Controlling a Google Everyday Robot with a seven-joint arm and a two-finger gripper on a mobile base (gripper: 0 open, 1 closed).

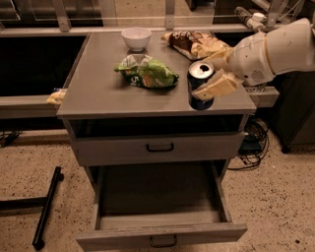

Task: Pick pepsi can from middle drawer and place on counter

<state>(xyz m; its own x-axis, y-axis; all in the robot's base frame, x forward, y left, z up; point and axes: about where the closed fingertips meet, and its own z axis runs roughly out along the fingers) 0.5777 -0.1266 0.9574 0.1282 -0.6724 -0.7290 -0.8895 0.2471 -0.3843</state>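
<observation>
Around the grey cabinet (113, 147) you have a speckled beige floor (275, 206) in dim light. A black stand base (47, 209) lies left of it, tangled cables (251, 142) right of it, and a ledge (24, 106) and metal posts (61, 15) stand behind it. Your pincer (214, 71) grips the pepsi can (199, 98) at its right front corner.
</observation>
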